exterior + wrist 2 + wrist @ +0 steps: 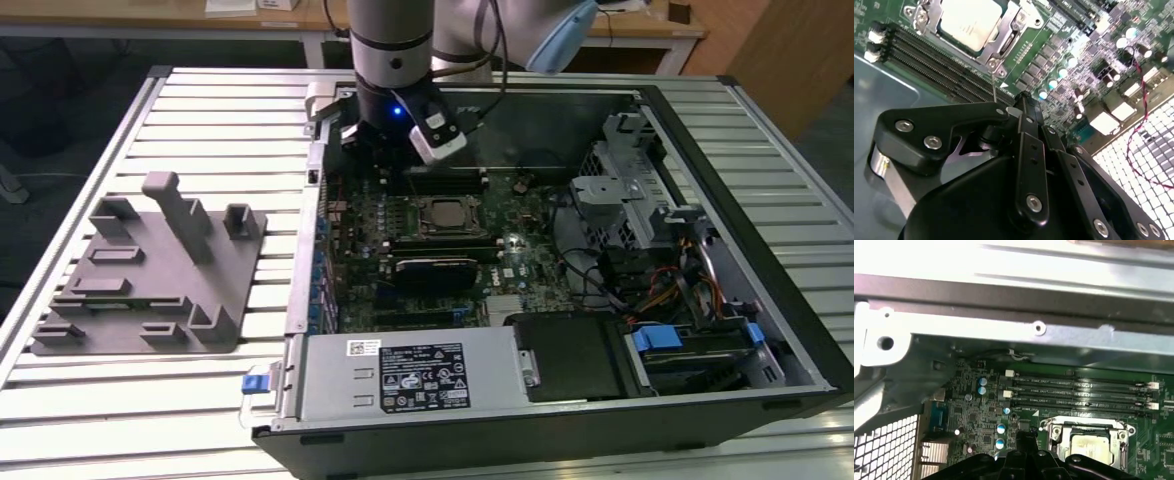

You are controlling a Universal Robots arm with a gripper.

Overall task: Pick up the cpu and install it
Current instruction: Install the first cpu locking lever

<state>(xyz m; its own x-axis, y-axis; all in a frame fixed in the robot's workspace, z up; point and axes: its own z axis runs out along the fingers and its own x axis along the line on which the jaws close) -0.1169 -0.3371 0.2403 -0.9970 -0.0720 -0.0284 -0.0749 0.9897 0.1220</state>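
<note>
Exterior view: arm (390, 40) upright over the motherboard (534, 262), end effector (386, 170) closed and empty near the cpu (442, 213).

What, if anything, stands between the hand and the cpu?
The socket's thin raised metal lever does. The cpu already sits in the metal socket frame on the motherboard. The hand hovers near the memory slots beside it.

The slatted table (134, 420) carries a grey tray (147, 290) (posts upright) beside an open computer case (534, 430).
</note>
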